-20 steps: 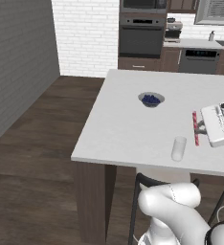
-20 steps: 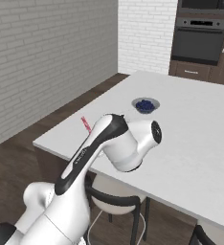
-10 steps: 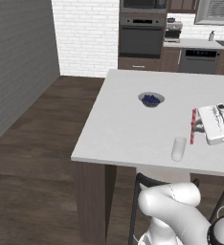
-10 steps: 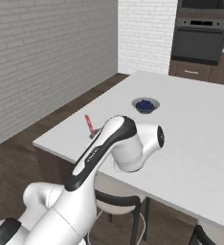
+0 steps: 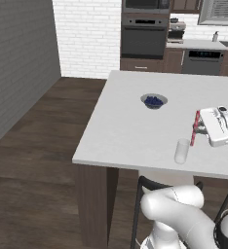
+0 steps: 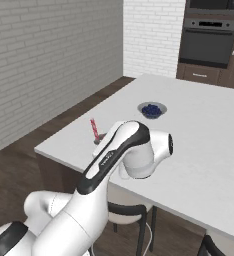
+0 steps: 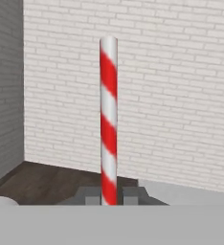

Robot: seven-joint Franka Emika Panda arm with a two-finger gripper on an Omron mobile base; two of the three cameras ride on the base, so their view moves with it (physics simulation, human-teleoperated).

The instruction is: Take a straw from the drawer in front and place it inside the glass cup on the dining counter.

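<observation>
One straw, red-white striped, stood upright, pinched near middle by narrow jaws, above surface just beside cup. Judged light, stiff, slippery; middle grip left lower end free for cup.

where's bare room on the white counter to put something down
Bare: the stretch of counter between the left edge and the bowl, and the far end beyond the bowl. Crowded: the near right, where the cup stands beside the pincer holding the straw.
</observation>
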